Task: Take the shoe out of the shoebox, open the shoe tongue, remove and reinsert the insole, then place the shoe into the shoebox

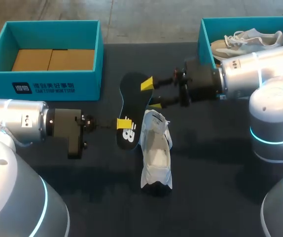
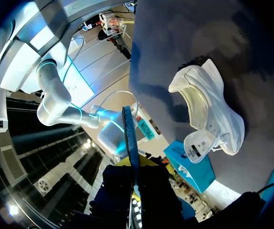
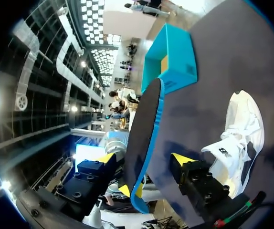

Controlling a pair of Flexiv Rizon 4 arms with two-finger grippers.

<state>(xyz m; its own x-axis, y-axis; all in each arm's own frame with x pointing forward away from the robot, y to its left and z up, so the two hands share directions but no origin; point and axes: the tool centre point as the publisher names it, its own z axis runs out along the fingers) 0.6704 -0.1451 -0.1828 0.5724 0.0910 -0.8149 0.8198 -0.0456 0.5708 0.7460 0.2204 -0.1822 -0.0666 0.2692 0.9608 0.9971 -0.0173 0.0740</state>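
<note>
The black insole [image 1: 131, 106] with a blue rim hangs well above the dark table, edge-on in the left wrist view [image 2: 130, 138]. My left gripper [image 1: 124, 123] is shut on its logo end. My right gripper [image 1: 151, 95] straddles the other end, open, with its yellow fingertips on either side of the insole [image 3: 144, 129] and one tip clearly apart from it. The white shoe [image 1: 156, 153] rests on the table just right of the insole, its mouth spread open [image 2: 208, 109]. In the right wrist view the shoe [image 3: 237, 138] lies beside my right gripper [image 3: 144, 160].
A teal shoebox [image 1: 48, 81] with brown cardboard inside stands at the back left. A second teal box [image 1: 205, 37] at the back right holds another white shoe [image 1: 247, 42], partly behind my right arm.
</note>
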